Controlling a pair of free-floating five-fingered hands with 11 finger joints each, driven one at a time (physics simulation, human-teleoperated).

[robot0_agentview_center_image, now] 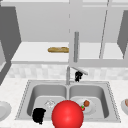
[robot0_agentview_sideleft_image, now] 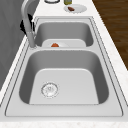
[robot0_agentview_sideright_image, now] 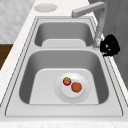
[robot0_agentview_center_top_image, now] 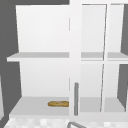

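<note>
Our right hand (robot0_agentview_center_image: 78, 76) hangs at the back of the sink (robot0_agentview_center_image: 25, 100), just behind the base of the faucet (robot0_agentview_center_image: 68, 75) and under its spout; from the right side it shows as a dark, bunched shape (robot0_agentview_sideright_image: 109, 45) beside the faucet's foot (robot0_agentview_sideright_image: 97, 42), and from the left side it peeks out behind the faucet's neck (robot0_agentview_sideleft_image: 25, 25). We cannot tell whether its fingers close on anything or merely sit next to the metal.

Our left hand (robot0_agentview_center_image: 39, 115) floats low at the front rim of the left basin, its fingers looking curled on nothing, near a large red ball (robot0_agentview_center_image: 67, 114) that sits in front of the divider.

From the right hand outward, the nearest loose thing is the plate (robot0_agentview_sideright_image: 83, 93) on the floor of the right basin, forward of and below the hand. On it lie a strawberry (robot0_agentview_sideright_image: 66, 81) and a brown round piece of food (robot0_agentview_sideright_image: 76, 87), touching or nearly so. The right hand is clearly the nearer one to this plate.

Further out, a baguette (robot0_agentview_center_top_image: 58, 103) lies lengthwise on the bottom shelf of the open wall cabinet (robot0_agentview_center_top_image: 37, 55), above and to the left of the faucet. Small plates rest on the surface at either end of the sink (robot0_agentview_sideright_image: 45, 7) (robot0_agentview_sideleft_image: 75, 9).
</note>
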